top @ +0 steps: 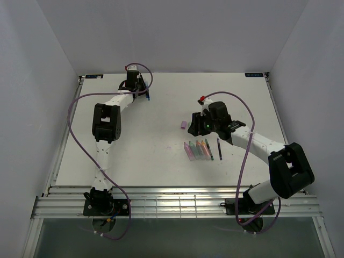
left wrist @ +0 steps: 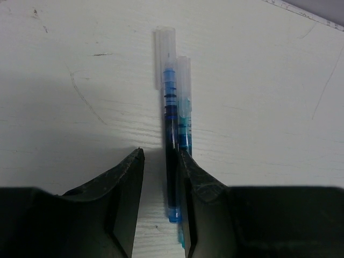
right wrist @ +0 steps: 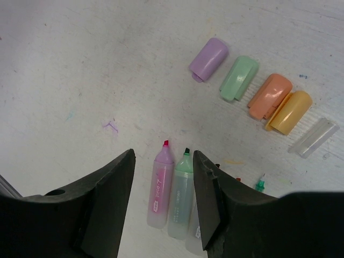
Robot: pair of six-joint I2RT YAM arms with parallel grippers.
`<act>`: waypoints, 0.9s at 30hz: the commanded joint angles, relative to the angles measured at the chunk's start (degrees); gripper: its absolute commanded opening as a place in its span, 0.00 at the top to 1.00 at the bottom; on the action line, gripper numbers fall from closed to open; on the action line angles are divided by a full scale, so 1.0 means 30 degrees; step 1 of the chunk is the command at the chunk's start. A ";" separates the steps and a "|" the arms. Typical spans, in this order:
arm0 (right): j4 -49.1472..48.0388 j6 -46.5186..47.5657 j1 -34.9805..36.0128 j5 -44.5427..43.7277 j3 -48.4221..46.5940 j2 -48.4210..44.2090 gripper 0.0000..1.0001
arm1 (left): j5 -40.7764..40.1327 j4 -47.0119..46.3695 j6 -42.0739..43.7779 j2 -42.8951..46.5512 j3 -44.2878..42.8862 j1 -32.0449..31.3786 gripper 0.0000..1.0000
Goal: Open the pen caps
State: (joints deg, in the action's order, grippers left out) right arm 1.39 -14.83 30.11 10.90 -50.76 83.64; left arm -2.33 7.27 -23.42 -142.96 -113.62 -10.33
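Pens [top: 197,150] lie in a short row on the table [top: 134,156], close to the right gripper. From the right gripper [right wrist: 163,156] we look down and see its jaws wide apart, holding nothing. The pink pen [right wrist: 160,188] and the green pen [right wrist: 181,196] lie side by side under the gap, tips bare.

A little farther on, in a slanted line, we see a purple cap [right wrist: 208,59], a green cap [right wrist: 239,78], an orange cap [right wrist: 270,95], a yellow cap [right wrist: 290,112] and a clear cap [right wrist: 313,137]. The orange and yellow ones touch.

Far at the back, the left gripper [left wrist: 161,152] has its jaws apart too. A dark blue pen [left wrist: 171,161] lies between them, with a teal pen [left wrist: 184,121] just beside it. We see a clear lid [left wrist: 165,54] on each of these two.
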 commanded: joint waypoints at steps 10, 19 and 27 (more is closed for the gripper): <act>-0.0873 -0.0154 -0.0192 0.0294 0.0251 -0.0720 0.47 | -0.0014 0.0448 0.0686 -0.0160 -0.0504 0.0073 0.62; -0.0961 -0.0213 -0.0280 0.0382 0.0427 -0.0779 0.47 | -0.0571 0.1474 0.1654 -0.0747 -0.1325 0.0073 0.64; -0.0961 -0.0213 -0.0397 0.0381 0.0515 -0.0955 0.46 | -0.1801 0.2059 0.2737 -0.0688 -0.1150 0.0073 0.66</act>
State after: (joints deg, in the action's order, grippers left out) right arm 1.04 -15.03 29.47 11.33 -49.76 82.81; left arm -4.64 9.21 -17.76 -144.66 -116.62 -10.33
